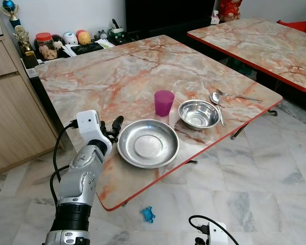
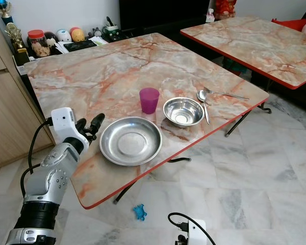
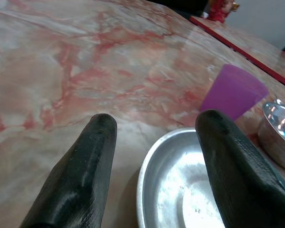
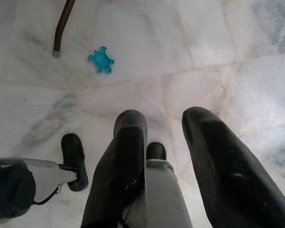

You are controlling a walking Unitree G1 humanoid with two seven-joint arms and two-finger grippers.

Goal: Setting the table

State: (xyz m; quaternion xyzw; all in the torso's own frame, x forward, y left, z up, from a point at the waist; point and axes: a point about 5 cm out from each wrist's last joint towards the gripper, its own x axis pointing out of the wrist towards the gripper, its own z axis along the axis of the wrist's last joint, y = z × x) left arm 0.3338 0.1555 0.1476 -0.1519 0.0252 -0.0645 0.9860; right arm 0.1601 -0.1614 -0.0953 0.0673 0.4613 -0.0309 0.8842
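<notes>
Hovering left gripper, jaws apart, beside plate rim at table edge; right jaws apart.

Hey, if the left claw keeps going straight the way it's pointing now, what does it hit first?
Probably the rim of the steel plate. The open left claw sits just beside it, low over the table. The purple cup lies farther along that line; exact height is unclear.
</notes>
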